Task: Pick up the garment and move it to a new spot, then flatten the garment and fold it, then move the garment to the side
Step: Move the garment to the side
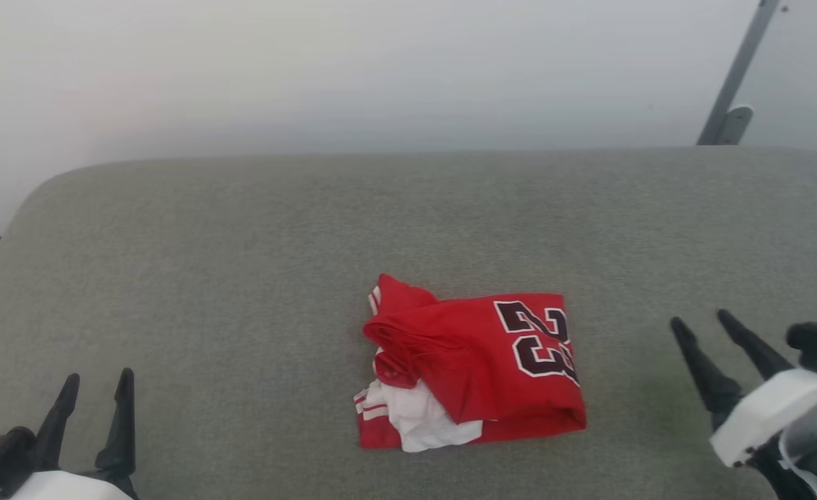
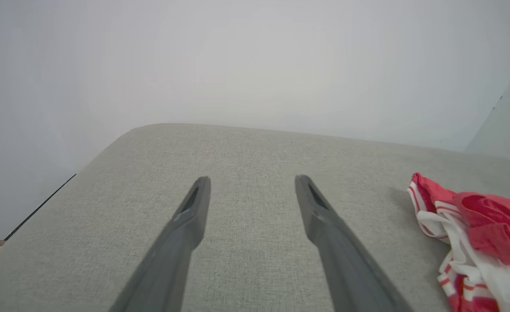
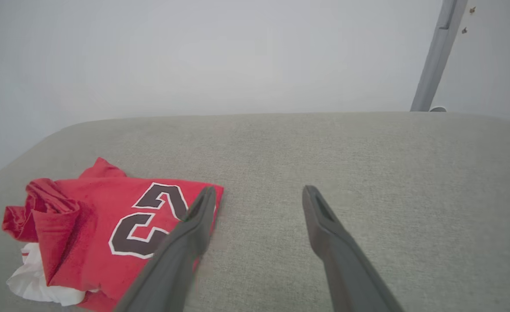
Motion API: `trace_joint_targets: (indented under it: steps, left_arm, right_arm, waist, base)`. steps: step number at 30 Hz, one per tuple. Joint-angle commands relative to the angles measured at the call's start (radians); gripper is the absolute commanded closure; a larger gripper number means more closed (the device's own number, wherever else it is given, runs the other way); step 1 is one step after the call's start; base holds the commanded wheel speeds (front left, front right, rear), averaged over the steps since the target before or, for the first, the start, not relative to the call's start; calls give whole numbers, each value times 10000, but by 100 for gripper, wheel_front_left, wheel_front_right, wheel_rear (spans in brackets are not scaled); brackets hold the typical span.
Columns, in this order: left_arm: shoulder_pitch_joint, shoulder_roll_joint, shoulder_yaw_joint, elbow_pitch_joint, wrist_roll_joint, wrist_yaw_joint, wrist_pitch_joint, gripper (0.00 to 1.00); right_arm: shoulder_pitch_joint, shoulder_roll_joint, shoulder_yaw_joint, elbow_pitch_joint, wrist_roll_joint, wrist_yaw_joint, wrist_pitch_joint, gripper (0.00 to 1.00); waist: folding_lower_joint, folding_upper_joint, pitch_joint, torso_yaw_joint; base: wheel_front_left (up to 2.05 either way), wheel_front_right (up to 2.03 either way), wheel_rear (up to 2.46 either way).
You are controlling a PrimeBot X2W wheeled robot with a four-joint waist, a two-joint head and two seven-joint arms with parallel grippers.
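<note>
Left gripper [image 1: 99, 376] and right gripper [image 1: 701, 318], jaws spread and empty, flanking the garment [image 1: 477, 361] bunched loosely on the grey cushion [image 1: 241, 243]; seemingly nothing done yet, with pick-up, flattening, folding and setting aside all left.

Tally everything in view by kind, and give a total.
garment: 1
pincers: 2 (left pincer, right pincer, both open)
grey padded surface: 1
metal pole: 1
Total: 5
</note>
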Motion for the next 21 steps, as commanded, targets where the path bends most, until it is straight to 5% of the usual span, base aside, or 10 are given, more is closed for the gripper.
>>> trace_joint_targets:
  steps: [1,9,21]
  left_arm:
    - [-45,3,-57,28,-5,-28,-37,0]
    - [-259,-29,-293,124,-80,-29,-37,0]
    - [-658,-228,-700,270,-124,-29,-37,0]
  right_arm:
    - [-213,26,218,-84,126,4,251,0]
    - [-785,8,1080,57,716,4,1800,0]
    - [-1592,-548,1231,127,1353,4,5728,0]
  waist:
    - [0,-1,100,200]
    - [0,-1,438,802]
    - [0,-1,1249,1623]
  base:
    - [0,0,0]
    - [0,0,0]
    - [0,0,0]
